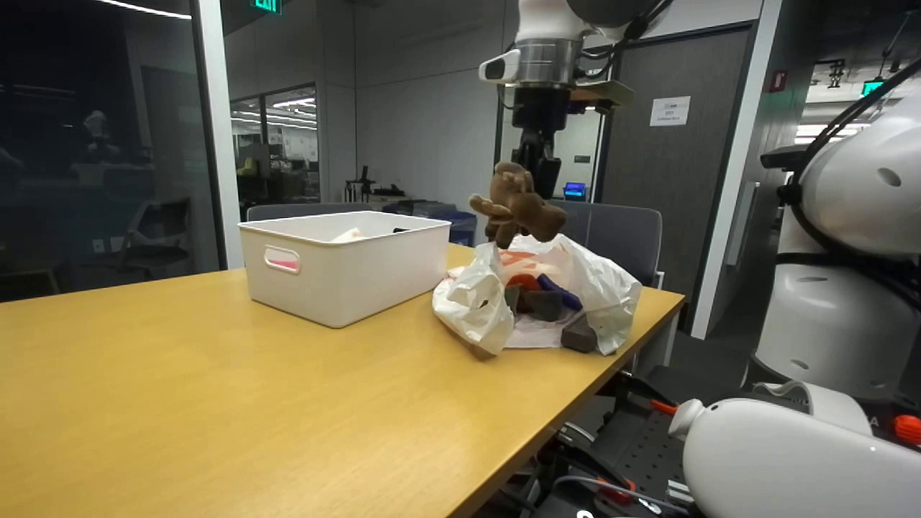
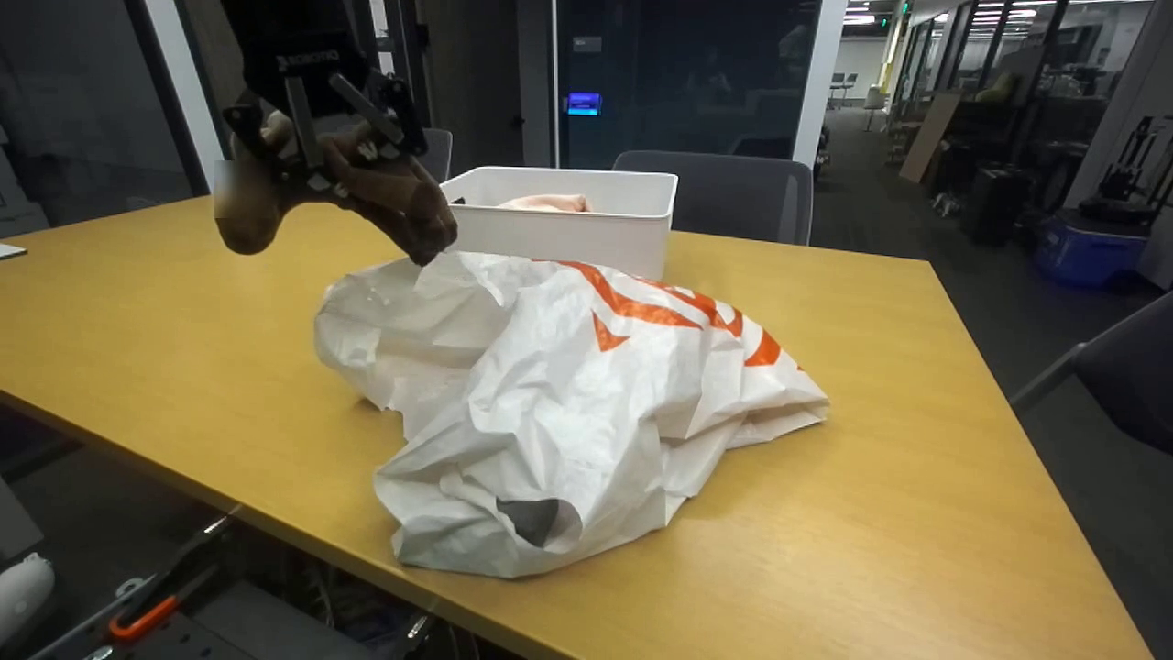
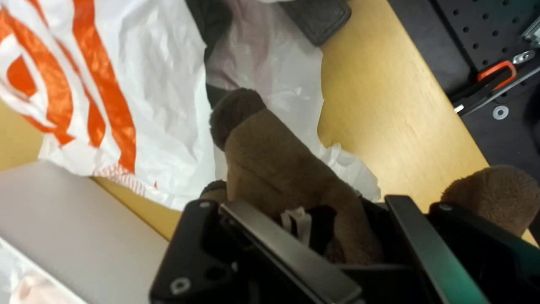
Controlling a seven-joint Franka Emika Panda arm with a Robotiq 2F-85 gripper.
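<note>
A brown plush toy hangs from my gripper above the open white plastic bag. The toy shows in an exterior view with my gripper around its middle. In the wrist view the toy lies between the fingers of my gripper, and a white tag sticks out. The fingertips are partly hidden by the toy. The bag lies crumpled with orange print. A blue item and a dark grey block lie in its mouth; the block also shows in the wrist view.
A white bin with a pale pink cloth in it stands beside the bag on the yellow table. Chairs stand behind the table. The robot's base platform lies beyond the table edge, with an orange-handled tool.
</note>
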